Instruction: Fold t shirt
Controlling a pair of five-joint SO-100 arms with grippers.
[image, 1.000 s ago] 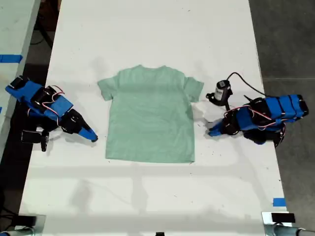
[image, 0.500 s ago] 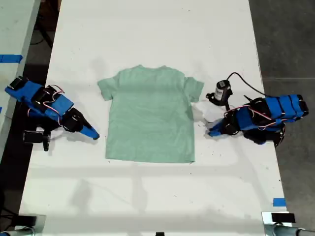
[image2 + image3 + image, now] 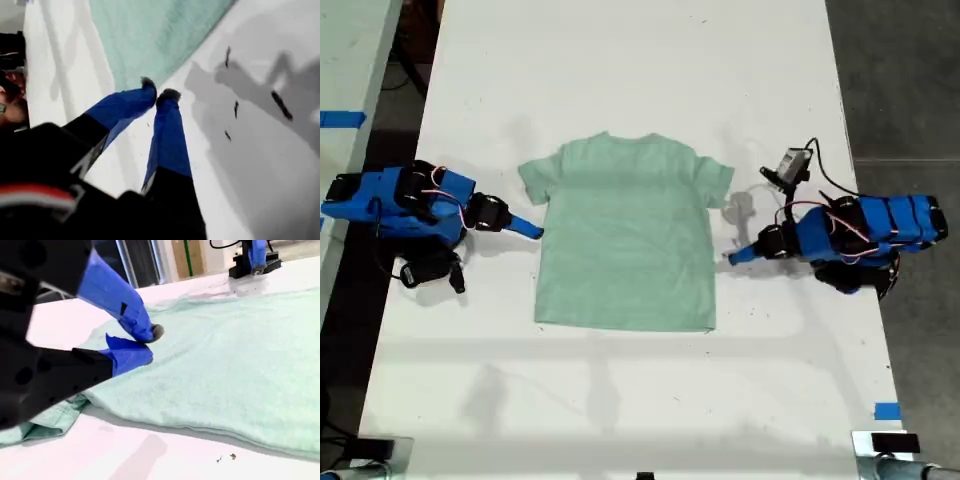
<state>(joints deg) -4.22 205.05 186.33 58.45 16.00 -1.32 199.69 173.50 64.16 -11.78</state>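
The t shirt (image 3: pixel 625 235) lies flat on the white table (image 3: pixel 620 70), pale mint green, neck toward the far end. My second gripper (image 3: pixel 537 233) comes in from the exterior view's left. Its shut tips (image 3: pixel 149 344) hover above the shirt's (image 3: pixel 225 360) side edge just below a sleeve, with no cloth visibly between them. My first gripper (image 3: pixel 730 258) points in from the exterior view's right. It is shut, with its tips (image 3: pixel 159 90) just above bare table a little off the shirt's (image 3: pixel 155 35) other side edge.
The first arm's base (image 3: pixel 252 255) shows across the shirt in the second wrist view. Blue tape (image 3: pixel 887 411) marks the table near the exterior view's lower right. Dark floor (image 3: pixel 900 80) runs along that side, and another table (image 3: pixel 340 60) stands at the left.
My second gripper has swung up and inward from the bare table to the shirt's side edge. My first gripper has edged closer to the shirt and its wrist has turned.
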